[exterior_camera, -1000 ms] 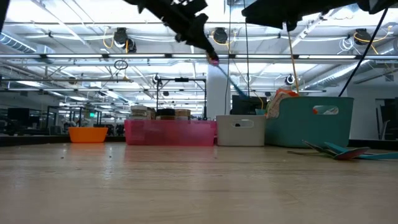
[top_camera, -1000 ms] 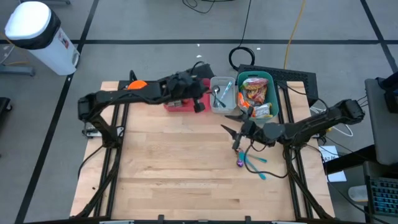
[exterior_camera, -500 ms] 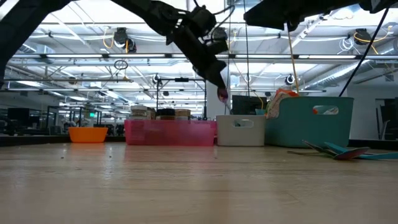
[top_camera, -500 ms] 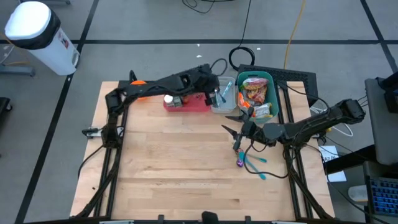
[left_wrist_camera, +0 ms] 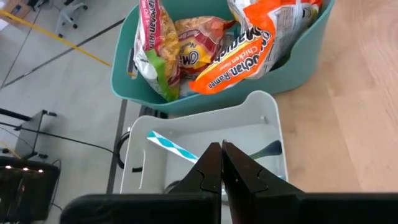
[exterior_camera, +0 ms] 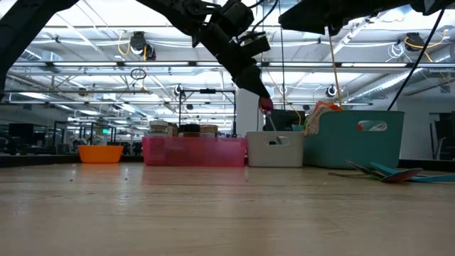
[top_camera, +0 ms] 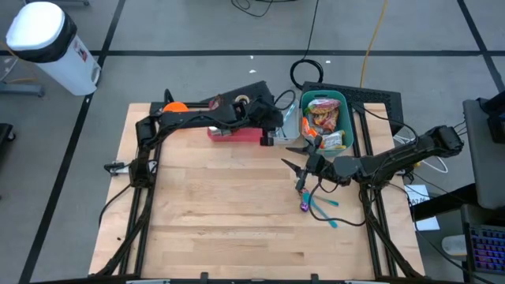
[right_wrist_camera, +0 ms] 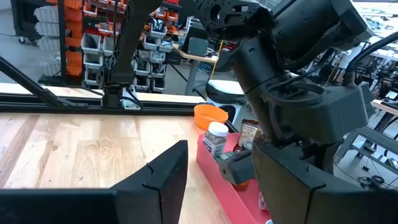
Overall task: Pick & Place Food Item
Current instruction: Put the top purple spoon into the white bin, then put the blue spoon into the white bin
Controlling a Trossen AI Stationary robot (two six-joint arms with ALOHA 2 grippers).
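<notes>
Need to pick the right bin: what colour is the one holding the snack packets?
Teal bin; clearest in the left wrist view.

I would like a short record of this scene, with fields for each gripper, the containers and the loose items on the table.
left gripper: shut, above the white bin
right gripper: open, empty, over bare table near the teal bin
teal bin contents: snack bags
white bin contents: utensils
pink tray: beside the white bin, holds jars
orange bowl: at the far-left end of the row
loose on table: teal utensils
</notes>
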